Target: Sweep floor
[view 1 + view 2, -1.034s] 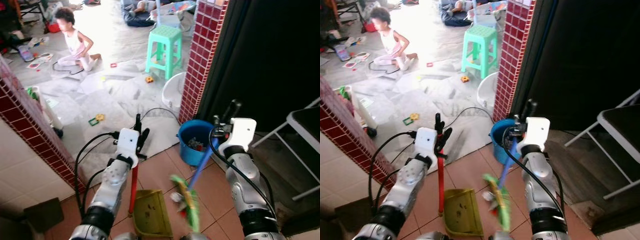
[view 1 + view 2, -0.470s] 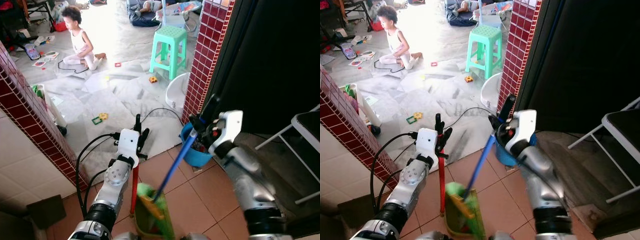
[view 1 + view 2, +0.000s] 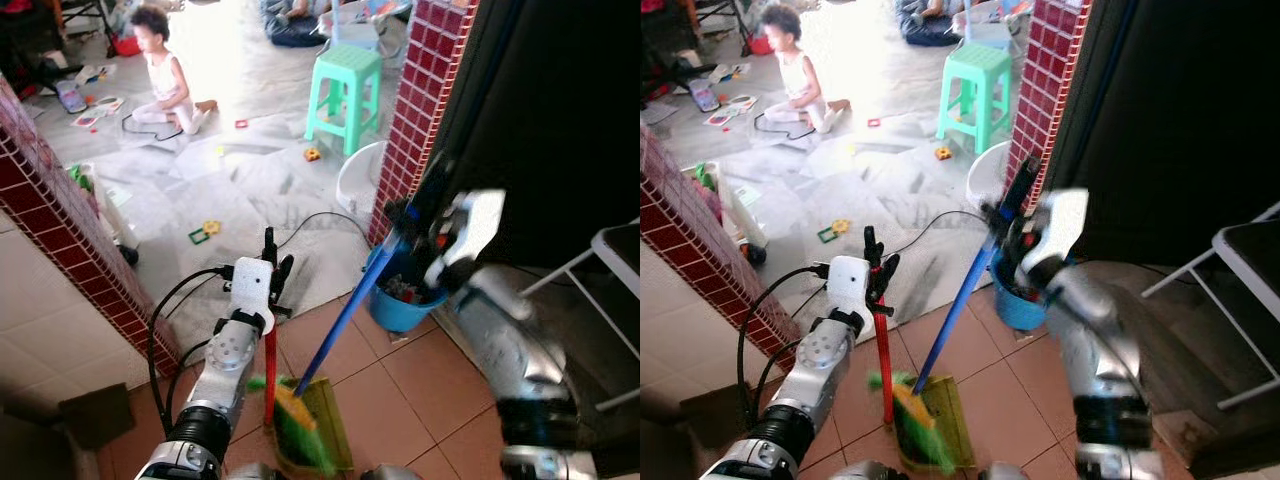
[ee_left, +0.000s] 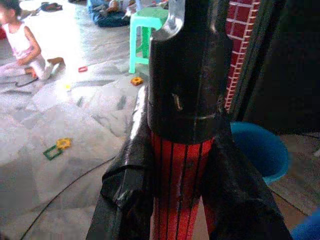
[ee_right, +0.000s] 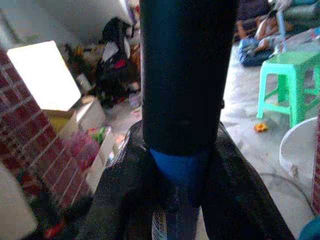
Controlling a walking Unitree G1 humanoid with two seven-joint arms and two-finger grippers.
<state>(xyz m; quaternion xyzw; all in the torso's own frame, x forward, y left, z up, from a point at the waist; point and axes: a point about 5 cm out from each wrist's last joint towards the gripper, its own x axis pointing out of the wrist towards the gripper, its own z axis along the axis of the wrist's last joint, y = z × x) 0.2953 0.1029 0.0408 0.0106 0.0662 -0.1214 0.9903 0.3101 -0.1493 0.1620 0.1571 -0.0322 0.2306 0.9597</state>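
My left gripper [image 3: 272, 272] is shut on the upright red handle [image 3: 269, 372] of an olive-green dustpan [image 3: 325, 432] resting on the terracotta tiles. In the left wrist view the red handle [image 4: 180, 190] sits between the black fingers [image 4: 127, 192]. My right gripper [image 3: 415, 228], blurred, is shut on the top of a broom's blue handle [image 3: 345, 318]. The handle slants down to the left. Its green and yellow bristles [image 3: 290, 425] lie over the dustpan's left part, by the red handle. The right wrist view shows the blue handle [image 5: 180, 165] clamped between the fingers [image 5: 120, 200].
A blue bucket [image 3: 405, 302] stands by the red brick pillar [image 3: 425, 110], with a white basin [image 3: 358, 182] behind it. A red brick wall [image 3: 70, 240] runs along the left. Beyond are a green stool [image 3: 345, 80], scattered toys, a cable and a seated child [image 3: 165, 75]. A folding chair [image 3: 612, 262] is at right.
The broom head swept leftward from the tiles right of the dustpan into it. My right arm swung up and left with the handle. The left gripper kept the dustpan still.
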